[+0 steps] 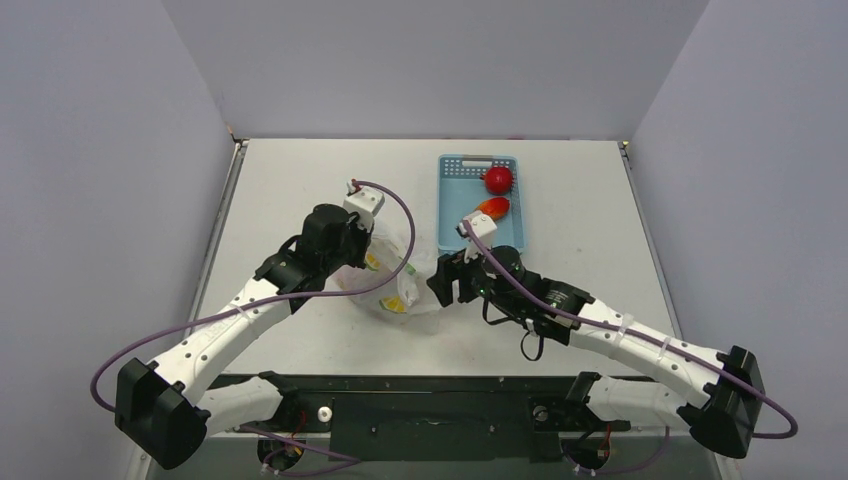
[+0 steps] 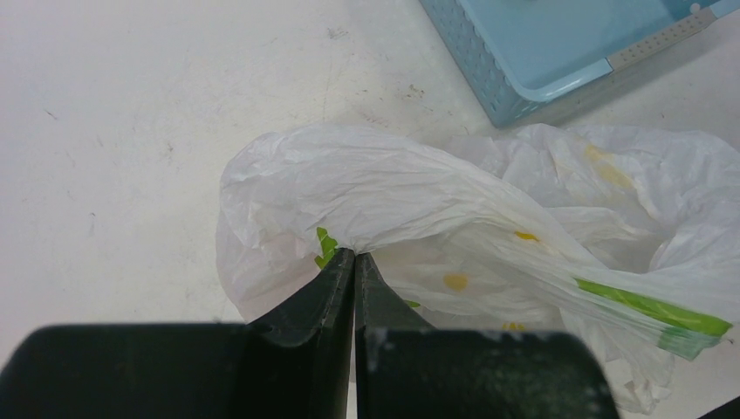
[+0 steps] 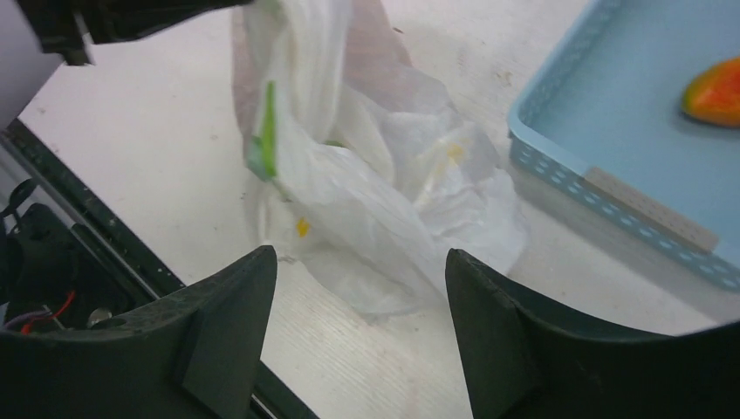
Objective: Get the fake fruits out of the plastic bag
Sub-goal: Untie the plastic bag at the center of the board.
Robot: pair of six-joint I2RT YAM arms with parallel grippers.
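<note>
The plastic bag [image 1: 398,285] is white, crinkly and translucent, with yellow and green marks, and sits at the table's middle. My left gripper [image 1: 362,252] is shut on the bag's upper edge and holds it up; the pinch shows in the left wrist view [image 2: 354,253], with the bag [image 2: 489,218] spread beyond. My right gripper [image 1: 440,280] is open and empty just right of the bag; in the right wrist view [image 3: 359,262] the bag [image 3: 384,201] lies just ahead of its fingers. No fake fruits show in the bag; the bag's inside is hidden.
A light blue basket [image 1: 450,215] stands behind the right gripper, holding a round red apple [image 1: 498,179] and a red-orange mango [image 1: 493,207]. The basket's corner shows in the left wrist view [image 2: 524,52] and its rim in the right wrist view [image 3: 611,188]. The table's near edge [image 3: 105,253] lies close below.
</note>
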